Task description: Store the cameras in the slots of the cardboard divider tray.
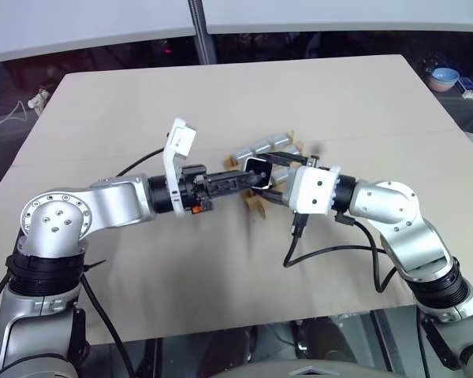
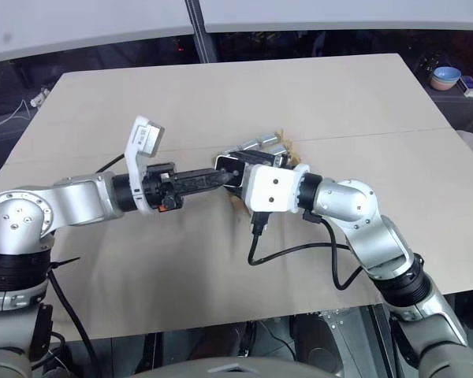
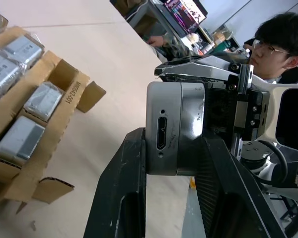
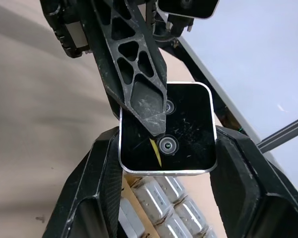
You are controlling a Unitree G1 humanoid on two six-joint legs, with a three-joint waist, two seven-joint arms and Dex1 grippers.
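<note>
Both tools, left (image 1: pixel 252 179) and right (image 1: pixel 266 183), are clamped on one camera (image 3: pixel 175 128) above the worktop (image 1: pixel 363 102). The tray (image 3: pixel 49 106) sits mid-worktop, far from any edge, with at least four cameras slotted in.

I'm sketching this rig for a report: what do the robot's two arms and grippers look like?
Both arms are silver-grey metal with rounded joint housings and black bands. The left gripper has long black fingers with triangular cut-outs, an orange spot at their base, and a white bracket standing up from the wrist. The right gripper has black fingers on a white boxy wrist block, with a black cable looping beneath.
</note>
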